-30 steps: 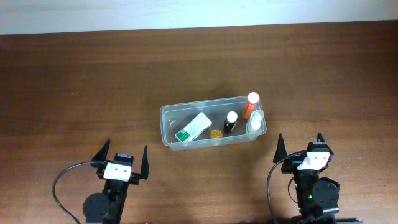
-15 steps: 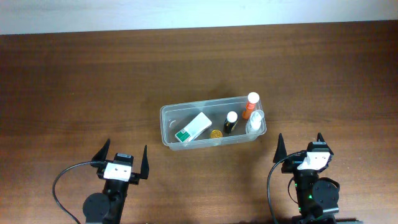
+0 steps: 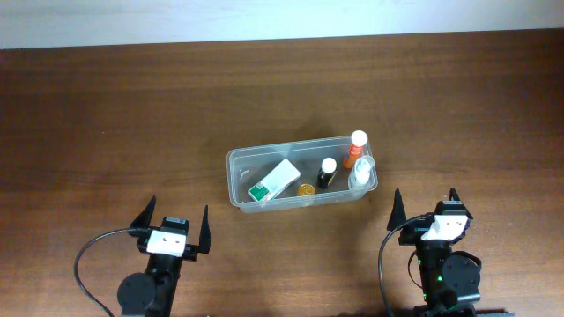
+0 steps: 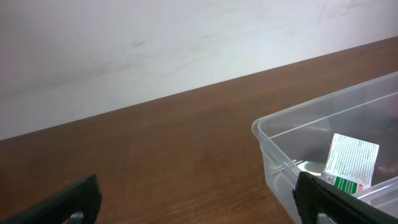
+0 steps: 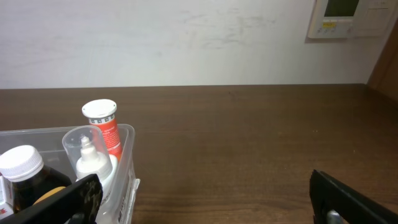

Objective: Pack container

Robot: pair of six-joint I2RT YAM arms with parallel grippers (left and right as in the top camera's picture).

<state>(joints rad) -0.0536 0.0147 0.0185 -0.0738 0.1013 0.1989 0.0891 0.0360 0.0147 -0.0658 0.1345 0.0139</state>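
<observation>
container point(image 3: 234, 185) sits mid desk point(image 3: 106, 114), long side across. Inside: white-green box point(image 3: 273, 181) at left, gold round item point(image 3: 306, 189), dark bottle with white cap point(image 3: 328, 170), orange bottle point(image 3: 356, 148) and clear bottle point(image 3: 359, 173) at right end, upright. left end effector point(image 3: 180, 210) near desk's front edge, fingers apart, empty. right end effector point(image 3: 425, 195) just beside container's right corner, fingers apart, empty.

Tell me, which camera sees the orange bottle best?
The right wrist view: the orange bottle stands close and side-on in the container, white cap showing. Overhead shows it tiny from above. The left wrist view misses it.
</observation>
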